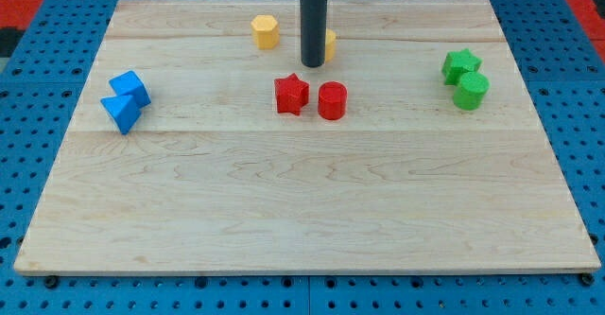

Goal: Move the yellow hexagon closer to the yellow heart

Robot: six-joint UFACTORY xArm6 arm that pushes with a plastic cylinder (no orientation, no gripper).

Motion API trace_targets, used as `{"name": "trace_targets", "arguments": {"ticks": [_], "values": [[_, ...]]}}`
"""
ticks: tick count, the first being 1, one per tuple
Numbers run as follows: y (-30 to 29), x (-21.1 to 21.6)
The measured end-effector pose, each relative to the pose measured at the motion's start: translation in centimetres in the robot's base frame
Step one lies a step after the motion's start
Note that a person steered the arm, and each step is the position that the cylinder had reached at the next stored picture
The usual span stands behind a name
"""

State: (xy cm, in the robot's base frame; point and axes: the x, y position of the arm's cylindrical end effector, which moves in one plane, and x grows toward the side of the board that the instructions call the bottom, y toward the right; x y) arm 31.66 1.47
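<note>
The yellow hexagon (266, 31) stands near the board's top edge, left of centre. The yellow heart (330, 43) is to its right, mostly hidden behind my dark rod. My tip (313, 64) rests on the board just in front of the heart's left side, right of and slightly below the hexagon. About one block's width of bare board lies between the hexagon and the rod.
A red star (291, 95) and a red cylinder (332, 100) sit just below my tip. A blue cube (129, 88) and a blue triangle (120, 113) are at the left. A green star (460, 65) and a green cylinder (471, 91) are at the right. The wooden board (302, 211) lies on blue pegboard.
</note>
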Motion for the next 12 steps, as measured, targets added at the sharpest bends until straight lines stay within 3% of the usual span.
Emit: {"name": "trace_targets", "arguments": {"ticks": [2, 5, 7, 8, 10, 12], "values": [[2.6, -2.7], [-7.5, -0.6], [-11.9, -3.0], [-11.6, -4.9], [-7.0, -4.9], [-6.5, -4.9]]}}
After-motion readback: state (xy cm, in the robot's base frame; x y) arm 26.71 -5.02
